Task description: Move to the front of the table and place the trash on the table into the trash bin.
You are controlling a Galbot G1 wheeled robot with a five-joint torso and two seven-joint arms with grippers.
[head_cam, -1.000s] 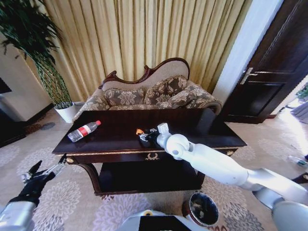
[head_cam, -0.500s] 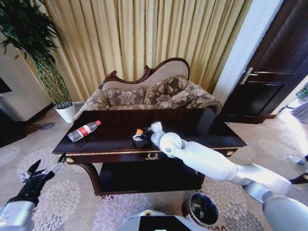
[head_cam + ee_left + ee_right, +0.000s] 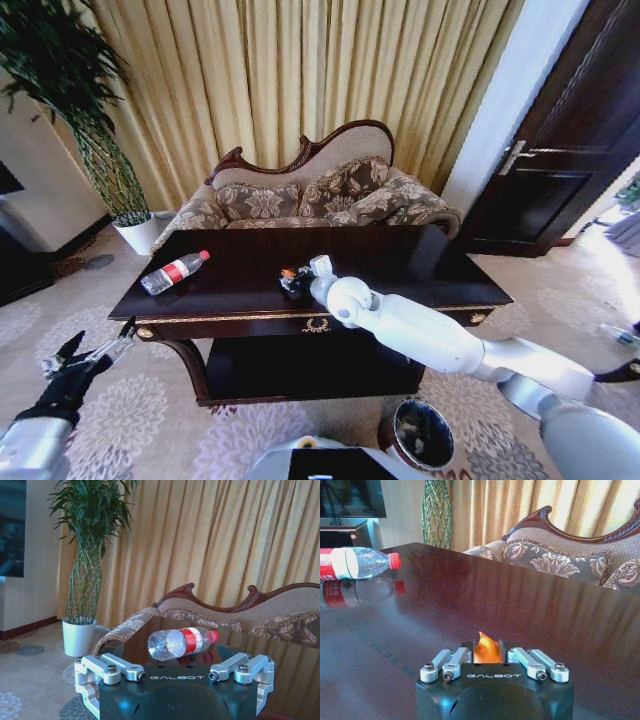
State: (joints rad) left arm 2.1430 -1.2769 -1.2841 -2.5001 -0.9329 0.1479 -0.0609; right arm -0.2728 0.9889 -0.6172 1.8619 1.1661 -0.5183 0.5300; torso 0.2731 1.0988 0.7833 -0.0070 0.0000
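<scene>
Clamping the orange scrap [image 3: 486,650] in my right gripper [image 3: 291,281]: jaws still closing on it, scrap standing up between the fingers in the right wrist view. Gripper sits low over the table [image 3: 420,262], mid-width and toward the front edge, arm reaching in from the right across the front rim.

Left gripper [image 3: 88,355] hangs off the table's left front corner, above top level, out over the carpet [image 3: 130,415]. Fingers spread, nothing between them.

Bottle [image 3: 174,271] lies on its side near the table's left end, red cap pointing toward the sofa [image 3: 320,195], well apart from my right gripper. Clear, red label; can't tell if anything is in it. Left wrist view has it just beyond the near table edge; right wrist view has it off to the side with bare glossy top between us.

Trash bin [image 3: 421,433] stands on the carpet below the table's front right, close to my base, mouth up. Inside reads dark; can't tell contents.

Room: tabletop right of my arm is bare out to the right end. Sofa is close behind the table's back edge. Plant pot [image 3: 139,232] on the floor beyond the left rear corner. Door [image 3: 575,130] off to the right. Open carpet left and right of the table.
</scene>
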